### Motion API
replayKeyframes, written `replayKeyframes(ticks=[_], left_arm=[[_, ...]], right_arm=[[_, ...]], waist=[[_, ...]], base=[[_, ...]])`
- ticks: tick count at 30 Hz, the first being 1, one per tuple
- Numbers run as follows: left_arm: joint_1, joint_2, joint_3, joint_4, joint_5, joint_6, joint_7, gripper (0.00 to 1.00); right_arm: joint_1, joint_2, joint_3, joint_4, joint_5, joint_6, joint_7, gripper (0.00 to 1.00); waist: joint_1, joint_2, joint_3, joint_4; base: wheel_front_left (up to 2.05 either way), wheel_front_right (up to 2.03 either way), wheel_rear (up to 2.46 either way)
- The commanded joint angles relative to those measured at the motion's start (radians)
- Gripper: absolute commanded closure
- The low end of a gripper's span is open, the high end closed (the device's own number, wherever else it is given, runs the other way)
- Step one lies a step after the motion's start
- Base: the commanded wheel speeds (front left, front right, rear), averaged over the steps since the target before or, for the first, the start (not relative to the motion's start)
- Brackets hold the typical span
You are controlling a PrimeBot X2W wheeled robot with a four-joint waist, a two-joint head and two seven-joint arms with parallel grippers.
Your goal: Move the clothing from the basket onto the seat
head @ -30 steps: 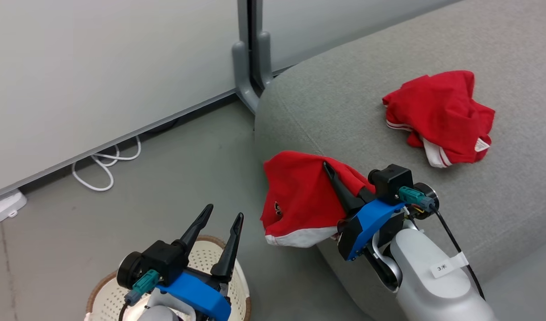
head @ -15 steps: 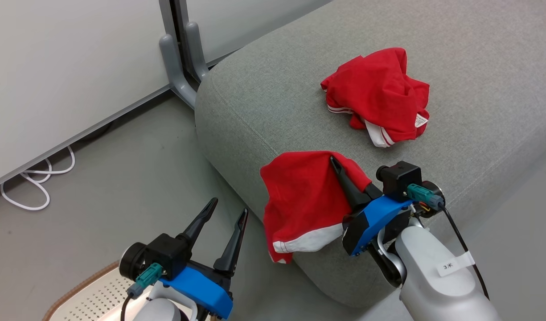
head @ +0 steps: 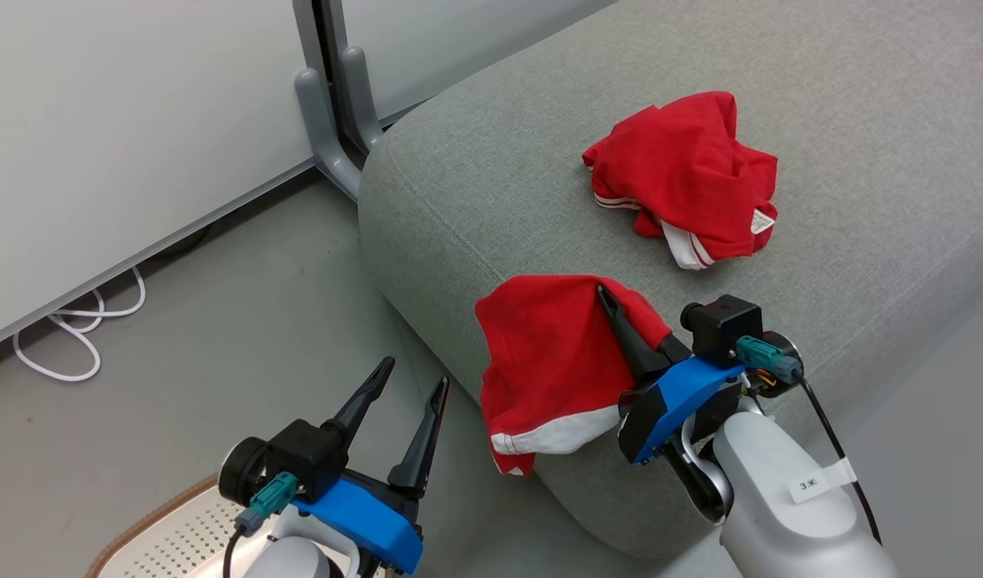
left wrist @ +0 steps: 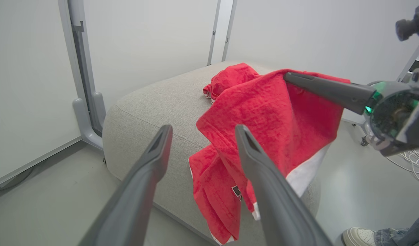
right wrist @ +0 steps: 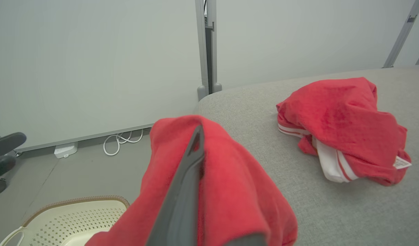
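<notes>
Risk lies in the drape: the right gripper (head: 607,309) is clenched on a bright red garment with a white hem panel (head: 539,361), which hangs over the near corner of the large grey fabric sofa (head: 491,185), mostly off its edge; released here, it would likely slide to the floor (head: 242,321). A second crumpled red garment with white stripes (head: 688,172) lies further in on the sofa. The left gripper (head: 415,373), spread and empty, sits off the sofa's near side, as does the cream perforated plastic basket (head: 162,534)

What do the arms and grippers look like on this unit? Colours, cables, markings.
Left gripper and right gripper match: two long dark tapered fingers, black housing, blue mount, teal connector with a dark cable. Forearms are pale grey, rounded. A white tag on the right forearm reads 3.
</notes>
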Motion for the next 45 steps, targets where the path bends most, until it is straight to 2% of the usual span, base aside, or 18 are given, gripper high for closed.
replayKeyframes(ticks=[1,9,15,20,27,33,39,45], left_arm=[[0.006,-0.002,0.003,0.003,0.001,-0.003,-0.003,0.0],[-0.026,0.005,0.007,-0.011,0.01,-0.003,-0.003,0.0],[-0.09,0.03,-0.018,-0.028,0.019,-0.003,-0.003,0.0],[-0.163,0.042,-0.057,-0.045,0.009,-0.003,-0.003,0.0],[-0.289,0.063,-0.099,-0.08,0.013,-0.003,-0.003,0.0],[-0.368,0.074,-0.112,-0.124,0.037,-0.003,-0.003,0.0],[-0.39,0.08,-0.116,-0.141,0.067,-0.003,-0.003,0.0],[-0.391,0.091,-0.109,-0.142,0.08,-0.003,-0.003,0.0]], right_arm=[[0.004,0.0,-0.004,0.002,0.005,0.0,0.0,1.0],[-0.099,-0.005,-0.071,0.006,-0.03,0.0,0.04,1.0],[-0.251,-0.064,-0.17,-0.021,-0.053,0.0,0.106,1.0],[-0.368,-0.163,-0.272,-0.048,-0.058,0.0,0.149,1.0],[-0.483,-0.32,-0.469,-0.067,-0.023,0.0,0.199,1.0],[-0.502,-0.415,-0.645,-0.04,-0.056,0.0,0.189,1.0],[-0.443,-0.416,-0.771,0.025,-0.098,0.0,0.16,1.0],[-0.415,-0.38,-0.82,0.093,-0.137,0.0,0.106,1.0]], waist=[[0.0,-0.0001,0.0,0.006],[0.0,-0.0001,0.05,0.027],[0.0,-0.0001,0.153,0.072],[0.0,-0.0001,0.254,0.132],[0.0,-0.0001,0.404,0.228],[0.0,-0.0001,0.518,0.293],[0.0,-0.0001,0.578,0.325],[0.0,-0.0001,0.6,0.328]], base=[[0.0,0.0,0.0],[0.0,0.0,0.0],[0.0,0.0,0.0],[0.0,0.0,0.0],[0.0,0.0,0.0],[0.0,0.0,0.0],[0.0,0.0,0.0],[0.0,0.0,0.0]])
